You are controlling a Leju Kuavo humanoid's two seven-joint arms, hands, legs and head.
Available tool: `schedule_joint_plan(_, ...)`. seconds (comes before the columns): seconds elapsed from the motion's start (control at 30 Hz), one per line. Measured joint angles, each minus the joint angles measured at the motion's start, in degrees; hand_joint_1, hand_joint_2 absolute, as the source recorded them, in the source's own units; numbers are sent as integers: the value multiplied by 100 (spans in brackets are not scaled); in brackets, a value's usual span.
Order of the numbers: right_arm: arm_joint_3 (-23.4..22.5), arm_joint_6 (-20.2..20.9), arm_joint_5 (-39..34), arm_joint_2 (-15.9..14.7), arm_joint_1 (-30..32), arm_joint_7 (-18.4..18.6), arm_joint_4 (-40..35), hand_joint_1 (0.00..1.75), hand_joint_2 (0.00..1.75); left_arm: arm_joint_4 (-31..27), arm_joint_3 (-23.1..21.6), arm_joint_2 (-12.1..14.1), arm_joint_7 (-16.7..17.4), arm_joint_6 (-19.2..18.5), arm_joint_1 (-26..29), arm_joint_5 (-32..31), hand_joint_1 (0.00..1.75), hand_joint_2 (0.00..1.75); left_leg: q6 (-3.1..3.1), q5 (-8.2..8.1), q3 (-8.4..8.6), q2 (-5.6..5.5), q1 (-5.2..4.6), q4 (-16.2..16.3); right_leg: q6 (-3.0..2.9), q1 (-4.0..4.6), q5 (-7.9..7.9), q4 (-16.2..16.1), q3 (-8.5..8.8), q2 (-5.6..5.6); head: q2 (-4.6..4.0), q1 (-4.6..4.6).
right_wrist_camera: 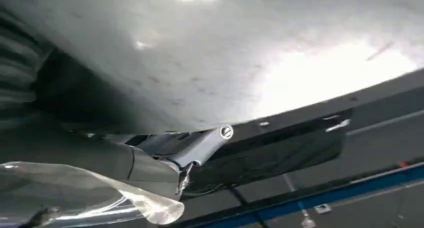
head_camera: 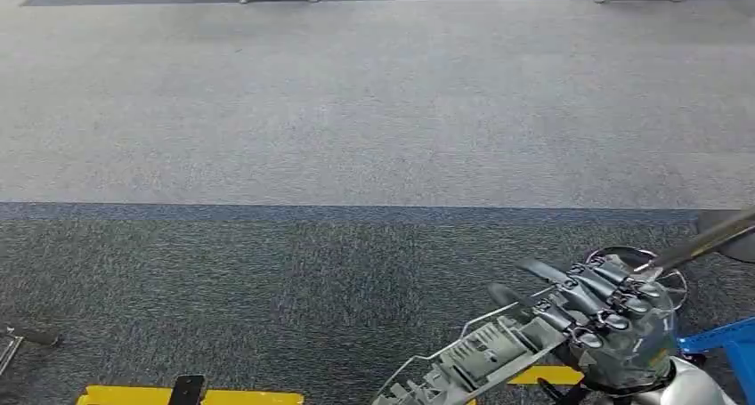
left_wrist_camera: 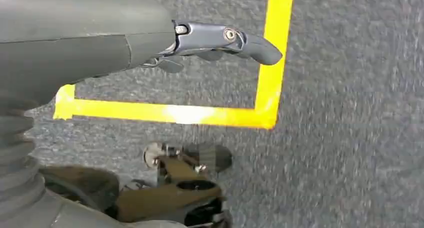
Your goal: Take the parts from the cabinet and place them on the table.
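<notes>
Right robot hand (head_camera: 614,320), at five o'clock in the head view: fingers closed around a long grey plastic part (head_camera: 472,356) in clear wrapping. Left robot hand (left_wrist_camera: 220,40): empty, fingers apart, over carpet (head_camera: 356,138) with yellow tape (left_wrist_camera: 170,112). Advice: keep the grip firm and the part level while walking; tabletop not in sight.

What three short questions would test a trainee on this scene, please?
1. True or false: the right hand holds a long grey part.
2. Which colour is the tape on the carpet, seen past the left hand? A red, B yellow, C white.
3. Fill in: the left hand holds ____.
Key: 1 true; 2 B; 3 nothing.
</notes>
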Motion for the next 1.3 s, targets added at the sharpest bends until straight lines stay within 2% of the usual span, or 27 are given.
schedule_joint_plan(0.1,96,0,-44,0,-111,0,57,175,175,0,70,33,70,24,114,-24,0,175,47,20,-5,-211,2,-77,58,8,-19,-86,80,-210,0,7)
schedule_joint_plan(0.13,118,0,-46,2,-148,-4,63,175,175,0,87,37,83,35,163,-24,0,175,76,57,75,-275,66,-164,86,-30,-93,-55,55,-65,2,6)
schedule_joint_plan(0.17,140,0,-54,2,-161,-4,79,175,175,-2,94,44,92,44,174,-24,0,175,102,64,91,-343,77,-183,88,-24,-194,135,-23,271,0,24)
schedule_joint_plan(0.2,149,0,-70,2,-169,0,83,175,175,-2,103,48,103,46,166,-22,0,175,110,63,91,-414,87,-183,92,-25,-368,520,-223,479,2,42)
schedule_joint_plan(0.27,186,7,-107,2,-174,-13,133,175,175,-2,111,46,105,44,155,-20,0,175,126,52,96,-597,90,-178,111,-29,-669,1460,-791,610,0,66)
schedule_joint_plan(0.3,205,11,-127,2,-188,-20,153,175,175,-2,118,44,105,39,156,-17,0,175,127,50,99,-677,90,-174,117,-29,-664,1681,-973,616,0,63)
schedule_joint_plan(0.37,238,15,-168,2,-247,-37,179,175,175,-2,146,41,92,22,166,9,0,175,120,35,132,-858,101,-168,131,-38,-218,1349,-974,626,0,66)
schedule_joint_plan(0.4,253,18,-190,2,-277,-44,181,175,175,-2,162,41,70,0,167,28,0,175,99,19,158,-950,111,-157,139,-56,115,868,-795,659,0,63)
schedule_joint_plan(0.43,269,15,-207,2,-306,-50,186,175,175,-2,183,39,44,-13,165,26,0,175,67,-7,172,-1033,121,-133,160,-95,411,349,-587,824,0,68)
schedule_joint_plan(0.47,280,17,-221,2,-330,-55,195,175,175,-2,201,41,35,-15,158,26,0,175,32,-27,134,-1102,99,-98,178,-143,352,164,-489,1210,0,70)
schedule_joint_plan(0.5,291,17,-240,4,-341,-57,199,175,175,-9,212,41,26,-15,138,20,0,175,11,-35,74,-1182,108,-32,143,-163,326,36,-413,1229,0,65)
schedule_joint_plan(0.6,330,22,-297,15,-389,-83,218,175,175,-11,236,26,13,-11,187,-9,0,175,-95,28,24,-1387,160,-78,46,-109,343,58,-417,1026,0,63)
schedule_joint_plan(0.63,337,22,-310,24,-425,-92,221,175,175,-13,238,35,9,-11,194,-18,0,175,-108,-15,14,-1267,158,-28,13,-134,359,14,-381,930,0,66)
schedule_joint_plan(0.67,345,22,-326,28,-438,-109,229,175,175,-13,238,6,-4,-2,192,-26,0,175,-146,-122,-45,-828,115,137,-15,-115,346,-3,-340,854,0,0)
schedule_joint_plan(0.7,354,20,-361,39,-447,-122,229,175,175,-13,238,4,-13,0,171,-39,0,175,-186,-299,-201,-619,139,460,-63,-93,330,-10,-314,757,0,-5)
schedule_joint_plan(0.77,374,17,-385,48,-461,-155,240,175,175,-13,238,2,-28,2,138,-44,0,175,-226,-679,-647,-526,190,1350,-101,-55,298,-9,-287,544,0,-4)
schedule_joint_plan(0.8,380,18,-398,48,-467,-157,251,175,175,-13,238,-2,-33,2,140,-44,0,175,-238,-746,-795,-521,203,1634,-102,-48,281,-9,-280,447,0,0)
schedule_joint_plan(0.83,389,17,-402,52,-486,-164,262,175,175,-13,238,-4,-35,2,152,-44,0,175,-241,-679,-802,-520,209,1642,-102,-45,271,-9,-268,373,0,-7)
schedule_joint_plan(0.87,396,17,-409,57,-501,-168,273,175,175,-13,240,-4,-35,2,164,-42,0,175,-234,-492,-686,-514,211,1409,-97,-42,256,-9,-250,297,0,-4)
schedule_joint_plan(0.93,409,15,-422,61,-531,-173,282,175,175,-13,245,-2,-41,2,169,-42,0,175,-185,-26,-210,-396,195,505,-81,-35,220,-9,-194,167,0,-7)
schedule_joint_plan(0.97,422,13,-428,65,-541,-175,284,175,175,-13,243,-2,-46,2,164,-42,0,175,-122,73,12,-83,142,72,-68,-34,198,-14,-164,107,0,0)
schedule_joint_plan(1.0,428,13,-435,66,-539,-175,284,175,175,-13,243,0,-48,2,145,-42,0,175,-88,-20,70,56,53,-38,-21,9,166,1,-163,59,0,-9)
schedule_joint_plan(1.1,461,9,-439,83,-549,-188,304,175,175,-15,245,11,-52,2,161,-61,0,175,-4,-11,33,-152,30,-58,58,-17,152,-59,-104,-133,0,0)
schedule_joint_plan(1.13,465,9,-439,90,-555,-190,304,175,175,-15,245,7,-52,4,171,-61,0,175,37,34,159,-231,69,-156,116,6,104,-71,-100,-202,2,-9)
schedule_joint_plan(1.2,472,4,-461,90,-579,-208,317,175,175,-15,247,4,-55,9,177,-61,0,175,81,55,200,-343,117,-236,130,-28,-91,285,-208,331,0,66)
schedule_joint_plan(1.23,474,4,-470,92,-586,-214,323,175,175,-15,247,4,-59,9,147,-57,0,175,98,61,193,-423,128,-231,140,-27,-261,729,-453,487,0,77)
schedule_joint_plan(1.3,498,4,-520,96,-574,-260,354,175,175,-15,249,-7,-66,6,136,-44,0,175,117,48,192,-585,127,-226,169,-35,-501,1522,-936,602,0,79)
